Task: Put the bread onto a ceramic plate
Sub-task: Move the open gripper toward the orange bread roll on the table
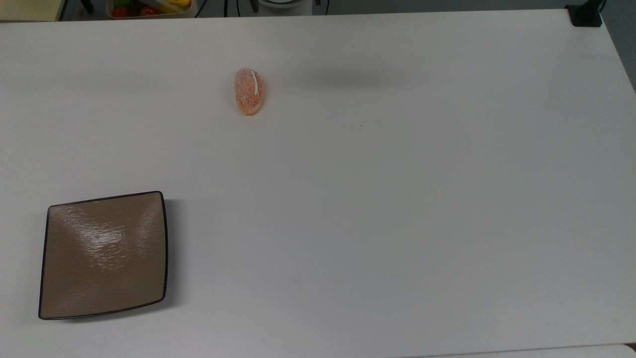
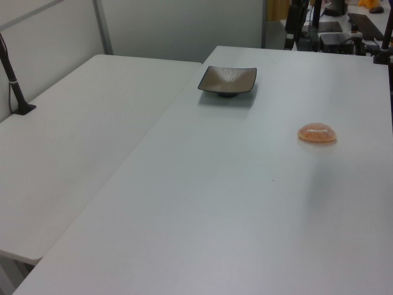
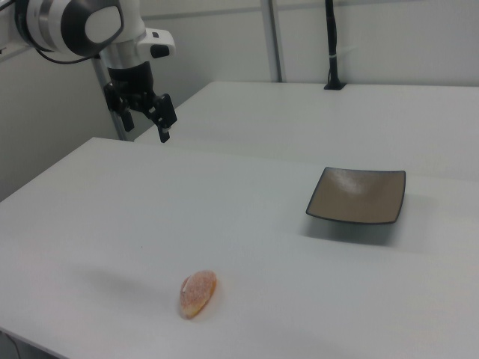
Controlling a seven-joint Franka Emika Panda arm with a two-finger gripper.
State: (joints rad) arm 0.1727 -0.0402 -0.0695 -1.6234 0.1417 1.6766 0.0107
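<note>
The bread (image 1: 249, 91) (image 2: 317, 133) (image 3: 197, 293), a small orange-brown oval loaf with a white slit, lies alone on the white table. The square tan ceramic plate (image 1: 104, 253) (image 2: 227, 80) (image 3: 358, 196) with a dark rim sits apart from it, empty, near the top view's lower left corner. In the right view my gripper (image 3: 146, 129) hangs high above the table's far left end, well away from both bread and plate. Its fingers are spread open and hold nothing.
A second white table (image 2: 73, 135) butts against this one along a seam. A black pole (image 2: 15, 86) (image 3: 331, 45) stands clamped at its edge. A bin of colourful items (image 1: 149, 7) and a black clamp (image 1: 585, 15) sit at the top view's far edge.
</note>
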